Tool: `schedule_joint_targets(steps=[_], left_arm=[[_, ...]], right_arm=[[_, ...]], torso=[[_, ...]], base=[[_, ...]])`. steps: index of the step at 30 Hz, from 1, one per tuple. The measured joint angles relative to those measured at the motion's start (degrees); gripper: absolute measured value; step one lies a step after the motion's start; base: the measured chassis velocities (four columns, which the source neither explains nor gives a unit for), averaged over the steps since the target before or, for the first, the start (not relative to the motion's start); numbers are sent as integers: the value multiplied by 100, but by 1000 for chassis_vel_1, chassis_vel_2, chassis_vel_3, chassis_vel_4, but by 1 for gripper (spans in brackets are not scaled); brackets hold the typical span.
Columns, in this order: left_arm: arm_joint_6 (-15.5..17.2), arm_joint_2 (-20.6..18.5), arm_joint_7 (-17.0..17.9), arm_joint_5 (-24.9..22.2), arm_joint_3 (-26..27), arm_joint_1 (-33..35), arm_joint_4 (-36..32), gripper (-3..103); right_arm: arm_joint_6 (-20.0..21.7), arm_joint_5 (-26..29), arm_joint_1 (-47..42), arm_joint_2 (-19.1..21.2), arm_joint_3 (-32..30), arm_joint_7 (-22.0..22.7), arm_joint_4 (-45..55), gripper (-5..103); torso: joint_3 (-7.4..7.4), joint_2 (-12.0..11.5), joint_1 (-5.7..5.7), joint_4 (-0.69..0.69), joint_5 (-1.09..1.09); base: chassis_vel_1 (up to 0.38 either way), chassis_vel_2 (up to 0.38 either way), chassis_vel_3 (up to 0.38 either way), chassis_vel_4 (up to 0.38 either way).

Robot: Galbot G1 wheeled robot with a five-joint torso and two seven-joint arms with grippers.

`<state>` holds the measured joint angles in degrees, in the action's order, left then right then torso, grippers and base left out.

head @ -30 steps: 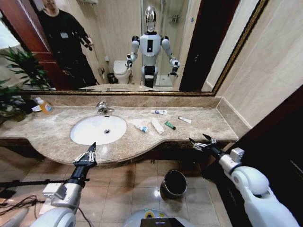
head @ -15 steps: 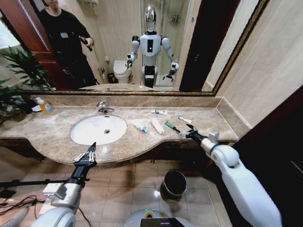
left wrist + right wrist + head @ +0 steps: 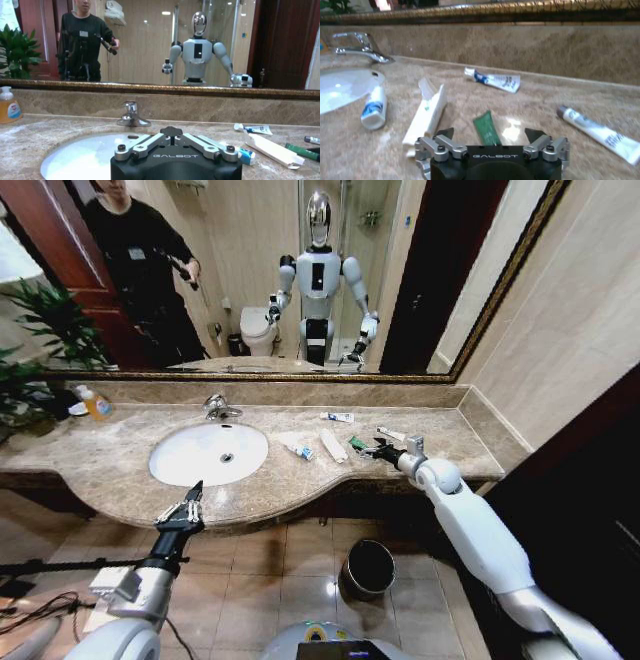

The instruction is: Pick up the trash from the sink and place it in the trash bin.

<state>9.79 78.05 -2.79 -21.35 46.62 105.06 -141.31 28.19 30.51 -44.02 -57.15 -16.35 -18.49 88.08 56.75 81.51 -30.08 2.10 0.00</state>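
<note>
Right claw (image 3: 374,449) reaching in over the green tube (image 3: 357,444) since a second ago.
Jaws are gaping, gripping nothing; all trash is lying on the surface (image 3: 440,442), bin (image 3: 368,568) waiting.

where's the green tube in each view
Head view: the small green tube lies on the brown marble countertop, just off the right claw, right of the long white box.
Left wrist view: it lies at the far edge, beyond that box.
Right wrist view: it lies between the open claw's fingers, box alongside.
Shared landmark: the long white box.
</note>
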Motion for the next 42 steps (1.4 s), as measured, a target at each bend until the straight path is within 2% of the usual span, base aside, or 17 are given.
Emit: schedule_joint_targets(steps=[2,4,7,20,24,29,30,31,33,37,38,41,42], left_arm=[[0,0,0,0,0,0,0,0],[0,0,0,0,0,0,0,0],[0,0,0,0,0,0,0,0],[0,0,0,0,0,0,0,0],[0,0,0,0,0,0,0,0],[0,0,0,0,0,0,0,0],[0,0,0,0,0,0,0,0],[0,0,0,0,0,0,0,0],[0,0,0,0,0,0,0,0],[0,0,0,0,0,0,0,0],[0,0,0,0,0,0,0,0],[0,0,0,0,0,0,0,0],[0,0,0,0,0,0,0,0]], right_arm=[[-14,-9,-49,28,0,-34,-48,85],[-23,-9,-57,29,2,-36,-57,85],[-42,-12,-62,41,49,-38,-57,72],[-106,-120,-108,115,228,97,76,63],[-131,-280,-108,111,252,105,95,42],[-185,-483,-106,119,278,104,97,38],[-234,-594,-108,117,283,114,95,29],[-245,-622,-115,116,285,128,106,29],[-259,-638,-126,114,301,177,152,20],[-272,-644,-124,111,314,207,175,17],[-274,-645,-110,108,331,242,181,10],[-275,-644,-100,107,343,253,186,6],[-274,-622,-98,111,349,270,204,1]], torso=[[0,0,0,0,1],[0,0,0,0,1],[0,0,0,0,0],[0,1,0,0,0],[0,0,0,0,0],[0,0,0,0,0],[0,0,0,0,0],[0,0,0,0,0],[0,0,0,0,0],[0,1,0,0,0],[-1,1,0,0,-1],[-1,1,0,1,-1],[0,1,0,1,0]], base=[[0,0,0,0],[0,0,0,0],[0,0,0,0],[0,0,0,0],[0,0,0,0],[0,0,0,0],[0,0,0,0],[0,0,0,0],[0,0,0,0],[0,0,0,0],[0,0,0,0],[0,0,0,0],[0,0,0,0]])
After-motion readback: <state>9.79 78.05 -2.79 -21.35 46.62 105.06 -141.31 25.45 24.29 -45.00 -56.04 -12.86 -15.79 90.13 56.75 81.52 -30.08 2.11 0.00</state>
